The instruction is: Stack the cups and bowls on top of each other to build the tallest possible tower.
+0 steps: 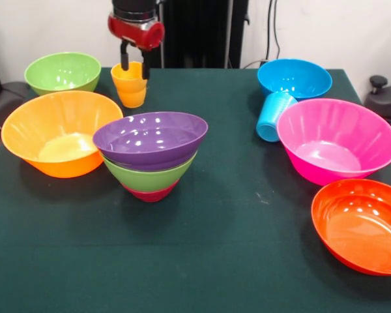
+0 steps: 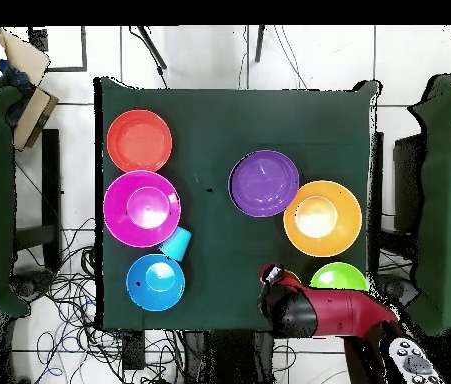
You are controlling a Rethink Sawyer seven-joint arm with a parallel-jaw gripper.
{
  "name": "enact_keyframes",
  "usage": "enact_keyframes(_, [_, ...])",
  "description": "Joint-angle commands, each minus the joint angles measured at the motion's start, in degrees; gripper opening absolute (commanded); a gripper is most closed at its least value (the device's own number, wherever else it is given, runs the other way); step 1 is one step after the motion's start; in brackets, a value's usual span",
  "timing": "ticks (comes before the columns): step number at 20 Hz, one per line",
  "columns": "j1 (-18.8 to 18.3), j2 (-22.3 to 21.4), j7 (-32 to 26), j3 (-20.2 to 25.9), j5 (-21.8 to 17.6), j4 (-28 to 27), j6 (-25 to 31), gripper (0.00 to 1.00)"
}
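yellow-orange plastic shows between the two black fingers of the pincer [image 1: 135, 67], which straddle the rim of the yellow-orange cup [image 1: 131, 86]; one finger sits outside the wall and one inside, not pinching it. the cup stands upright near the desk's [image 1: 202, 254] far edge in the front view, between the green bowl [image 1: 62, 71] at the far left corner and the desk's middle. the red arm [image 2: 319, 312] comes in from the bottom edge in the overhead view.

just in front of the green bowl sits the large orange bowl [image 1: 58, 130], near the left edge. beside it, toward the centre, is the tower [image 1: 150, 156]: a purple bowl [image 1: 150, 138] on top, a second green bowl [image 1: 148, 177] under it, and a small crimson bowl [image 1: 150, 193] at the bottom.

on the right half, a blue bowl [image 1: 294, 77] stands near the far edge. the light blue cup [image 1: 273, 115] lies on its side, leaning against the blue bowl and touching the large pink bowl [image 1: 335, 139]. a red-orange bowl [image 1: 360, 223] sits nearer the front right corner, just beside the pink one.
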Motion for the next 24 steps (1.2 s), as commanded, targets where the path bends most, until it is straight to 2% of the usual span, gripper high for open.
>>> enact_keyframes(1, [0.88, 2.08, -9.93, 9.33, -4.55, -1.75, 4.36, 1.00])
enact_keyframes(6, [2.44, 2.49, -7.88, 6.88, -6.96, -2.29, 2.55, 1.00])
enact_keyframes(12, [5.61, 5.24, -4.48, -0.42, -14.03, -4.70, -2.21, 1.00])
enact_keyframes(15, [4.60, 6.35, -4.92, -1.43, -17.49, -5.35, -2.71, 1.00])
enact_keyframes(17, [2.62, 6.94, -5.97, -0.53, -19.31, -4.80, -2.55, 1.00])
enact_keyframes(18, [0.52, 7.41, -6.99, 1.29, -19.92, -4.07, -2.08, 1.00])
enact_keyframes(19, [0.63, 7.95, -6.29, 0.75, -21.03, -4.05, -3.14, 1.00])
enact_keyframes(24, [4.74, 11.23, -0.92, -3.26, -24.21, -5.25, -7.52, 1.00])
